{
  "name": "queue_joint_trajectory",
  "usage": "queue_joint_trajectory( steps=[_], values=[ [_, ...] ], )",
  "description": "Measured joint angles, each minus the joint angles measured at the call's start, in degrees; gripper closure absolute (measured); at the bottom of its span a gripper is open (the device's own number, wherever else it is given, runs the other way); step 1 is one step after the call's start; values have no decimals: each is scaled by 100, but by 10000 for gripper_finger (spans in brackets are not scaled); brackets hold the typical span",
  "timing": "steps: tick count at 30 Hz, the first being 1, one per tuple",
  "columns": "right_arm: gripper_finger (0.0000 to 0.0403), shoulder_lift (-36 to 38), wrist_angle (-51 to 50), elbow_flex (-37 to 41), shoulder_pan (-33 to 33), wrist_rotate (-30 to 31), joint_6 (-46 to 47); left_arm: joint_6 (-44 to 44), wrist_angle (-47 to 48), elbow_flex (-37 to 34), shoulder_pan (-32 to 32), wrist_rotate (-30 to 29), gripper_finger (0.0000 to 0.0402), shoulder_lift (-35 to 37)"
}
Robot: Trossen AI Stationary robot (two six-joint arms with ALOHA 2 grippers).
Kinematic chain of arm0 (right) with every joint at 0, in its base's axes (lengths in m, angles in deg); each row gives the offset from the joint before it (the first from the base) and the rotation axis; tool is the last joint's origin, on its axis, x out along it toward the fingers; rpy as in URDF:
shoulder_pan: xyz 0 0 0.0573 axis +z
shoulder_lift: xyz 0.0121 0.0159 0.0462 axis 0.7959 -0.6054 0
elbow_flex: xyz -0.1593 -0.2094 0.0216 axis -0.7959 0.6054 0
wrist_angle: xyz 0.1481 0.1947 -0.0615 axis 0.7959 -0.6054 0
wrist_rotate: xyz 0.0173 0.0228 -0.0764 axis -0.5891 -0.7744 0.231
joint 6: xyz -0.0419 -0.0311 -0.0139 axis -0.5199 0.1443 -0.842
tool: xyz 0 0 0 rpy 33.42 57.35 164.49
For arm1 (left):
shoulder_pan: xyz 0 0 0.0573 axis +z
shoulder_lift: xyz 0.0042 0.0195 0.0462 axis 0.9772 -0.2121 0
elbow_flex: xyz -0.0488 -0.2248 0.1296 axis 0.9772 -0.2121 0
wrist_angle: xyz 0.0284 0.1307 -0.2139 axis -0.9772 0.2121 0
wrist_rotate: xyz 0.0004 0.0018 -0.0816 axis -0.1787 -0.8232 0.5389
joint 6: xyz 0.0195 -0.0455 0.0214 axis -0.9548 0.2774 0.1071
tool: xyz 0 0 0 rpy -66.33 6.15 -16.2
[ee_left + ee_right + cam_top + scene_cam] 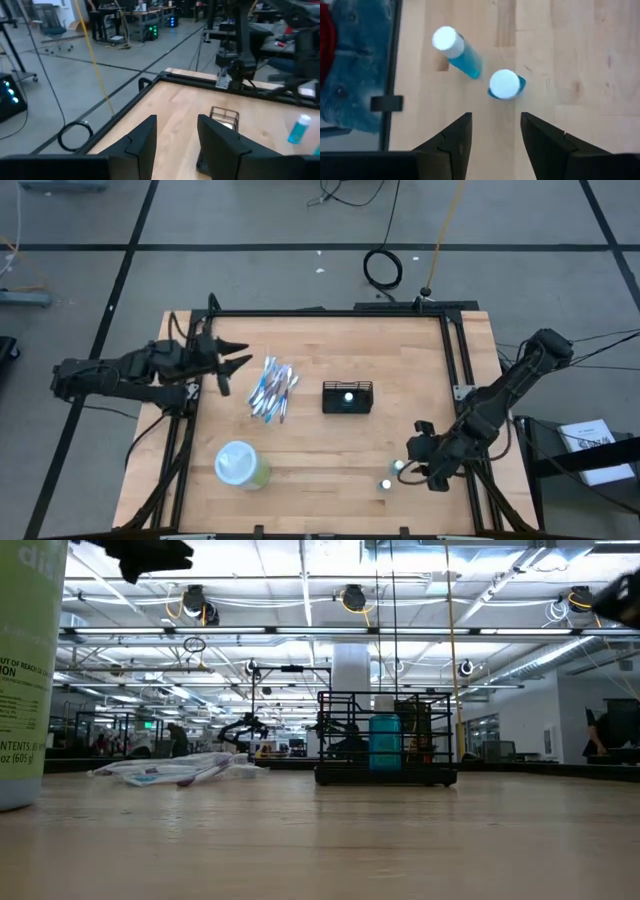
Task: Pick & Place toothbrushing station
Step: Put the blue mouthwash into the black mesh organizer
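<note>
sitting near the middle of the wooden table (pixel 330 460), the toothbrushing station (pixel 347 397) holds one blue white-capped bottle (pixel 385 743). the right gripper (pixel 412 463) hovers at the table's near right, fingers apart and empty, above two more blue bottles (pixel 459 50) standing just beside each other. the left gripper (pixel 236 360) waits at the left edge, fingers apart, near a pile of toothbrush packets (pixel 272 390). a pale-green canister (pixel 240 465) stands at front left.

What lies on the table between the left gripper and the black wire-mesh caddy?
In the high view, a pile of packaged toothbrushes lies between the left gripper and the small black wire-mesh caddy.
</note>
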Motion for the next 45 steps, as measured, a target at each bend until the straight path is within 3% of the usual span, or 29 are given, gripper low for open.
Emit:
queue_joint_trajectory(
  steps=[8,17,24,35,40,45],
  values=[
    [243,5,625,521,-42,-13,446,424,-196,-818,-81,-13,252,892],
    [235,5,1077,534,-326,-143,590,1057,-189,-1337,-75,-142,252,975],
    [219,5,1042,534,-492,-608,-31,933,-297,-1384,-75,-158,252,993],
    [227,-64,1563,534,-493,-423,-748,611,-340,-1384,-70,-163,252,907],
    [235,-80,1615,584,-493,128,-1102,615,-324,-1384,-70,-163,252,907],
    [236,-80,1590,792,-494,157,-1169,616,-321,-1384,-70,-163,252,907]
  ],
)
